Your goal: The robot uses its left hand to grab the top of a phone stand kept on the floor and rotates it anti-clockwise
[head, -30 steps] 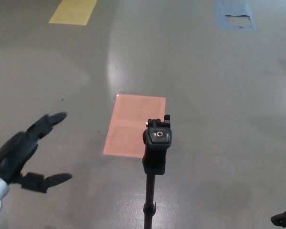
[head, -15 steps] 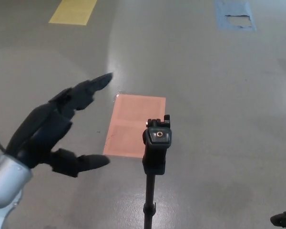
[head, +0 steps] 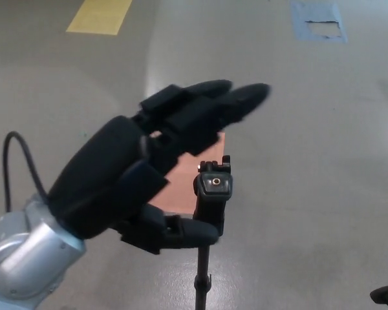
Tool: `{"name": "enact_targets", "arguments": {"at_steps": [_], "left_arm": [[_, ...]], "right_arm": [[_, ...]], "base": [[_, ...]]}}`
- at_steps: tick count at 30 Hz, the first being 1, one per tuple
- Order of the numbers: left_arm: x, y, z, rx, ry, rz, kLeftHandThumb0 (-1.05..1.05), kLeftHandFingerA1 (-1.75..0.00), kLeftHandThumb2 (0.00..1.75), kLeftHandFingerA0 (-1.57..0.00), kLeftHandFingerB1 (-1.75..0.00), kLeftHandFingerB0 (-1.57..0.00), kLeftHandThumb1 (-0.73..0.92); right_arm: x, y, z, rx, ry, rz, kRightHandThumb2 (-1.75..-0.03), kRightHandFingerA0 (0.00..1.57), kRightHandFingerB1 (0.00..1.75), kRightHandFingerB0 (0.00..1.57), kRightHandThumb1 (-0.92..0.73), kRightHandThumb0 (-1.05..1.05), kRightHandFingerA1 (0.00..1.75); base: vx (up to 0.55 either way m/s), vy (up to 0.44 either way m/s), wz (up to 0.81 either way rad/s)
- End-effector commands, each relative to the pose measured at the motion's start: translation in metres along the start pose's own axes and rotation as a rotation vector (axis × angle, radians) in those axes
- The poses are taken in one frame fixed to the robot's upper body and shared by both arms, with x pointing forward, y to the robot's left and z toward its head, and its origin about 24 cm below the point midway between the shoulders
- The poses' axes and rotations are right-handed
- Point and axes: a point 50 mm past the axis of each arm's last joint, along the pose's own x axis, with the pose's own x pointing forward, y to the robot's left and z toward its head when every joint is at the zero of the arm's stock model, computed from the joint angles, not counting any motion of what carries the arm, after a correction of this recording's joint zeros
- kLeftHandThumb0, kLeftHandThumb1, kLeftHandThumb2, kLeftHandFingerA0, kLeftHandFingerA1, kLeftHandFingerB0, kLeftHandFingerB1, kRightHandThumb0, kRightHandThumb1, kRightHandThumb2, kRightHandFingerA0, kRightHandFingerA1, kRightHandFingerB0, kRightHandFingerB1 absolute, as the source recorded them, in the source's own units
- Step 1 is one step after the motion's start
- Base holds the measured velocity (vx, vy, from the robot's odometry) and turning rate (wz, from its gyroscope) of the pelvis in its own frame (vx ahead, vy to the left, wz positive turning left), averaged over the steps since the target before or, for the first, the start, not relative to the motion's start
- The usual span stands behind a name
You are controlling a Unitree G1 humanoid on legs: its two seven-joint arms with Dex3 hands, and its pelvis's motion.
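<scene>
Floor (head: 323, 161) is glossy grey with coloured patches; left robot hand (head: 136, 181) spread, empty.

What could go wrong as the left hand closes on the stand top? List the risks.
1. The left hand is open and not yet around the phone stand; its thumb sits low by the clamp head, so closing may knock it aside.
2. The thin pole could tip under a sideways push.

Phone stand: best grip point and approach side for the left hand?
Grip the blocky black head of the phone stand, not the thin pole below. It stands upright, with flat sides wide enough for the fingers. Come from the robot's left: the open left hand is already beside it, thumb low, fingers above.
</scene>
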Motion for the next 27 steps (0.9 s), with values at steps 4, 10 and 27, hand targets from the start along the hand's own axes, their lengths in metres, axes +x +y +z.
{"name": "enact_targets", "arguments": {"at_steps": [4, 10, 27], "left_arm": [[0.009, -0.01, -0.001, 0.082, 0.058, -0.074, -0.45, -0.24, 0.66, -0.09, -0.19, 0.0, 0.33], [0.01, -0.016, -0.003, 0.094, 0.064, -0.092, -0.43, -0.21, 0.65, -0.08, -0.18, 0.0, 0.32], [0.02, -0.019, -0.013, 0.192, 0.078, -0.119, -0.42, -0.29, 0.62, -0.09, -0.25, -0.04, 0.33]], "right_arm": [[-0.003, -0.008, -0.001, -0.011, 0.007, 0.004, -0.66, 0.33, 0.22, 0.1, -0.78, -0.39, 0.4], [-0.003, -0.008, 0.0, -0.013, 0.009, 0.002, -0.82, 0.27, 0.3, 0.07, -0.66, -0.47, 0.47], [-0.002, -0.009, 0.003, -0.026, -0.003, -0.001, -0.8, 0.26, 0.33, 0.07, -0.66, -0.47, 0.46]], "base": [[0.0, 0.0, 0.0], [0.0, 0.0, 0.0], [0.0, 0.0, 0.0]]}}
